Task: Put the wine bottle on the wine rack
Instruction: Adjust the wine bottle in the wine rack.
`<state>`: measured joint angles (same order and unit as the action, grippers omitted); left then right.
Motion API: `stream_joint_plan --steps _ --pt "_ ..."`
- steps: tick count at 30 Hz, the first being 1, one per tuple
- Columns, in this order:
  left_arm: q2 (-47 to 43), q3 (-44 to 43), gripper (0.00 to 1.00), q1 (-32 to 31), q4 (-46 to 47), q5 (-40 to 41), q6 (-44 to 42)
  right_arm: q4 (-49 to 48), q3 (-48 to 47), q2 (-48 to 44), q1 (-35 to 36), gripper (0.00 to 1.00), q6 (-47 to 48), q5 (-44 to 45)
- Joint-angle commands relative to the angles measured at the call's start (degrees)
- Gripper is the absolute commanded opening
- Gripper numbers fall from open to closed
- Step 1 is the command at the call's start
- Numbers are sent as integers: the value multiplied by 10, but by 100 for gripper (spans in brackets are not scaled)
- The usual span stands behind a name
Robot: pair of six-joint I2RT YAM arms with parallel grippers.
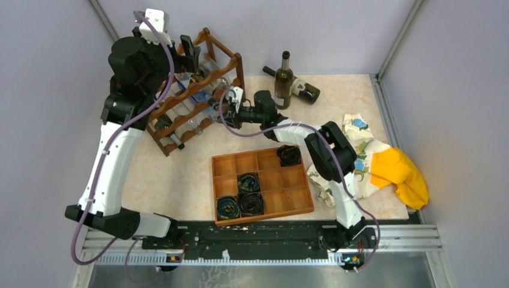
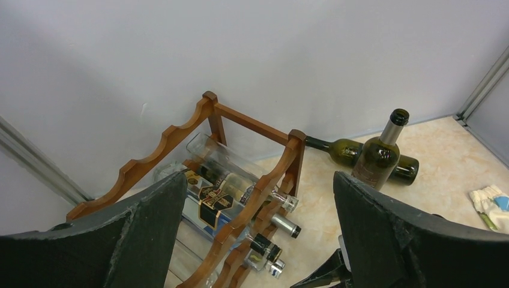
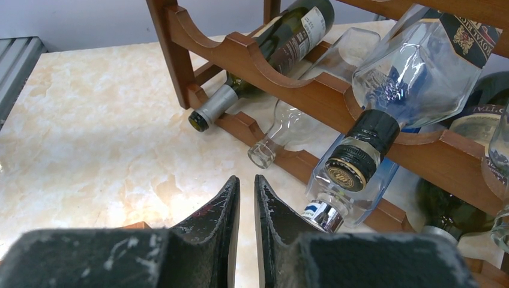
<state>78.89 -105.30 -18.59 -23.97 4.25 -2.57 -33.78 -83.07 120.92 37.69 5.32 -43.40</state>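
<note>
The upright wine bottle [image 1: 283,77] stands at upper centre of the top view, its long axis vertical. It is just right of the right claw [image 1: 228,111], which is pinched shut on nothing and points left at the wine rack [image 1: 235,67]. Another bottle [image 1: 305,90] lies just behind it. The left claw [image 2: 259,177] gapes empty over the rack, farther off.

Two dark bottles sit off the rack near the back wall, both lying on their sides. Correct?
No. Only the lying bottle is on its side; the upright bottle stands beside it, per the top external view. Both are off the wine rack.
</note>
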Motion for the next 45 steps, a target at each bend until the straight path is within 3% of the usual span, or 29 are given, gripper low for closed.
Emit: stream_joint_plan --steps 1,12,23,45 --pt "-11 6 97 3 27 -5 -10 -18 -35 2 -1 14 -4 0" --pt "-8 10 97 3 36 -14 -21 15 -89 29 5 13 -6 39" --pt "-13 21 98 3 40 -15 -27 49 -39 0 2 13 36 32" --pt "-15 25 98 3 42 -24 -29 134 -195 102 3 12 34 114"
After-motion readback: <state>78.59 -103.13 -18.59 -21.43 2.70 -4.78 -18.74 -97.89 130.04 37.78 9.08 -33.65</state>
